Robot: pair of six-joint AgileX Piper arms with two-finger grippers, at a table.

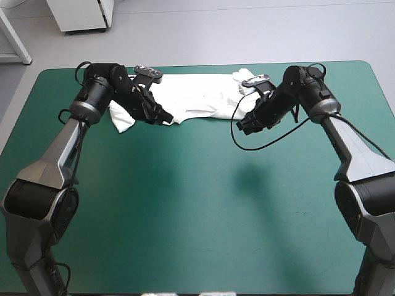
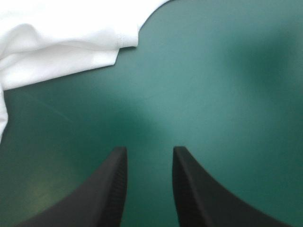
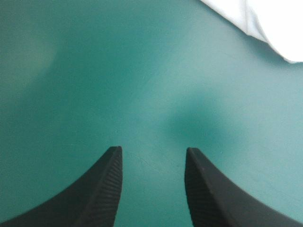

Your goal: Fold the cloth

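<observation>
While neither hand has hold of anything, I'd call the fold early-to-mid at best.

High view: T-shirt [image 1: 200, 95] lies at the counter's [image 1: 197, 209] 12 o'clock, close along the far edge, as a wide low band running 9 to 3. It's not a heap and not a compact bundle. Surface is mostly flat with soft wrinkles. One lobe, probably a sleeve, sticks out toward 7 o'clock at the left end, and there's a small bunched bit at the right end. Can't tell how many layers it has. Left hand [image 1: 162, 116] is at the band's near hem toward its left end. Right hand [image 1: 245, 125] is just off the near hem at the right end, over bare cover.

Left wrist view: left hand [image 2: 149, 151] has its fingers apart with a moderate gap, nothing between them, only cover beneath. Taking the fingers as pointing to 12, T-shirt [image 2: 61, 42] is ahead at 10–11 o'clock, apart from the tips. A stitched hem and a layered edge show there.

Right wrist view: right hand [image 3: 152, 150] is likewise part-open and empty. T-shirt [image 3: 279, 28] shows only as a white corner ahead at 1–2 o'clock, clear of the tips.

Judgement on what's left: grasp the ends and bring them in to make a bundle.
</observation>
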